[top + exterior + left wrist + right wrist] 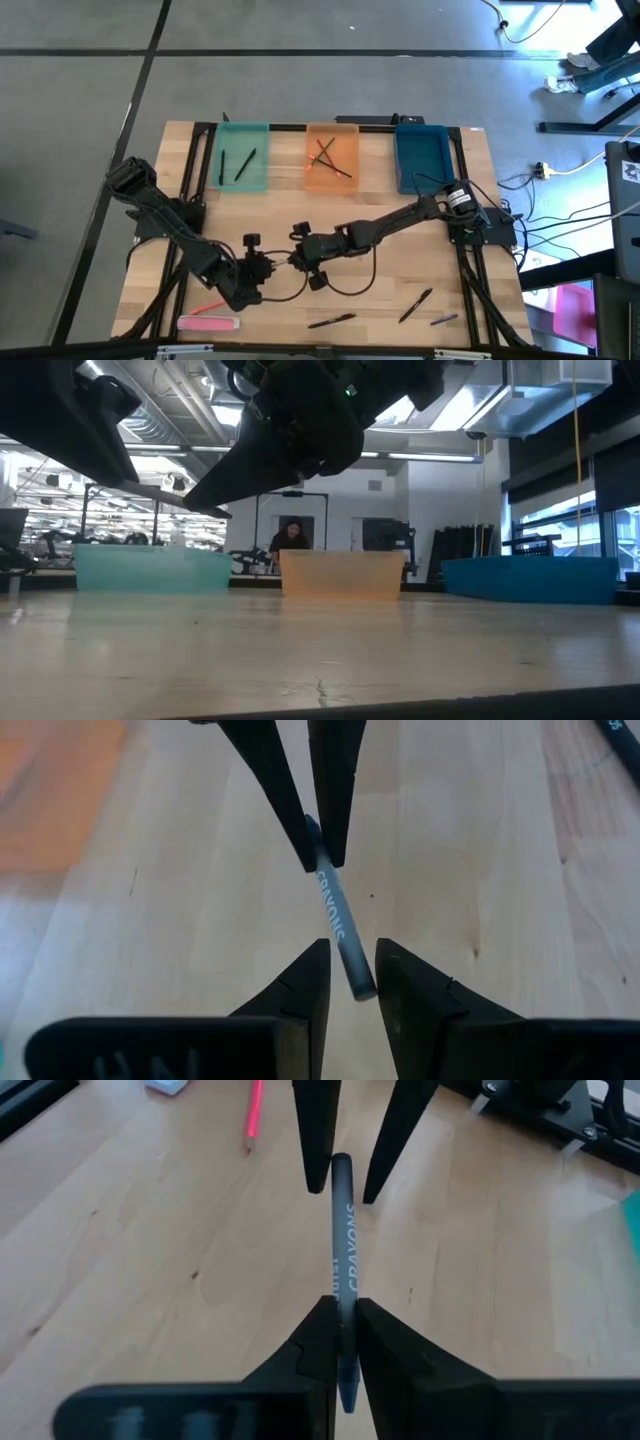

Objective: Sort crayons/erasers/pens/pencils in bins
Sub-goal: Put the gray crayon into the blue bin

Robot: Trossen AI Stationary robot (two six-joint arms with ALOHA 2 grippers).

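Your right end effector (340,1342) is clamped on a grey crayon (343,1250) printed "CRAYONS", held above mid-desk (380,300); the left end effector (352,982) stands open around its far end. Bare wood lies below, bins (333,155) well apart.

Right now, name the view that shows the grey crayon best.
The right wrist view: the crayon shows nearly full length, lettering readable, pinched in the right claw. The left wrist view shows it shorter. The high view shows it only very small.
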